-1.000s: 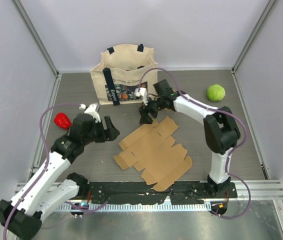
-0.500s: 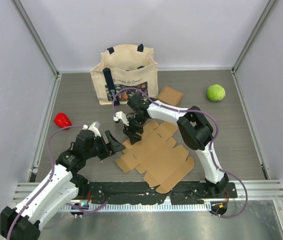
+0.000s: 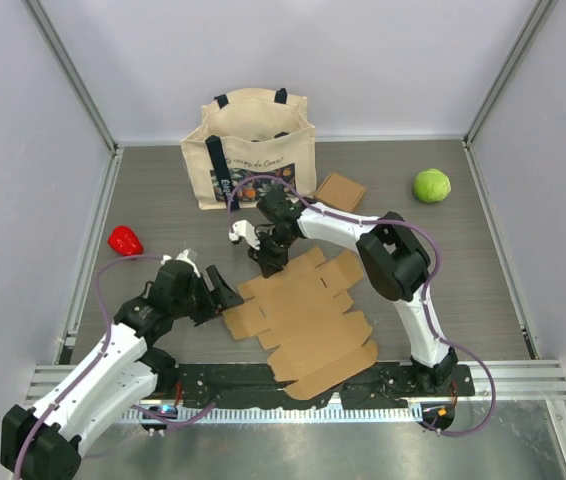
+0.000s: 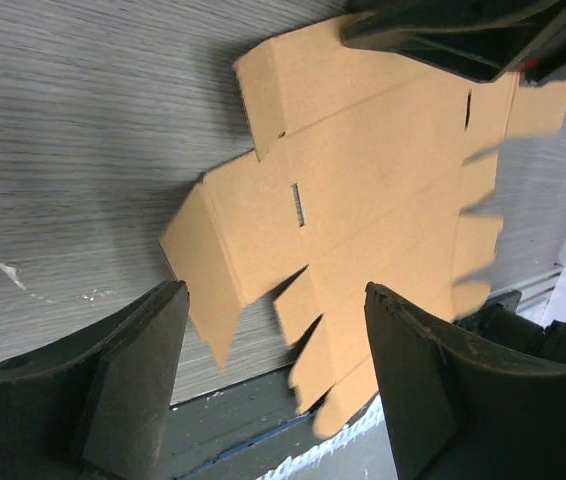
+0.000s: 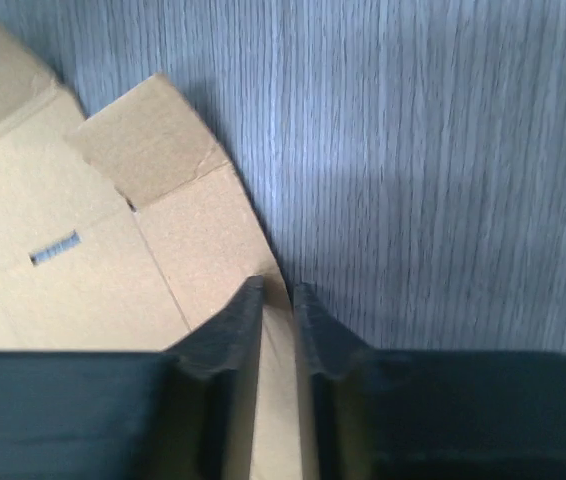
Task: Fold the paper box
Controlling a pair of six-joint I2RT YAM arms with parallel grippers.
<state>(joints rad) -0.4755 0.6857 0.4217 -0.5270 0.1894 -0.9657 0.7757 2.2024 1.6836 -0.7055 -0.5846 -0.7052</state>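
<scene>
Right tool pinches the paper box edge, left tool stands apart, tote bag lettering blurred.

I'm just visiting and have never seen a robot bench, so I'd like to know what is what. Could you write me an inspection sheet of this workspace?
Surface: grey wood-grain table; no spills seen.
Job's things: paper box lies flat and unfolded between the arms.
Clutter: tote bag upright at the back; small cardboard piece beside it; green ball; red object.
Grippers: left gripper open over the box's corner; right gripper has its jaws pinched on a box edge.
Cables: purple cables loop along both arms; no snag seen.
Surroundings: pale walls enclose the table; nothing else seen.
</scene>
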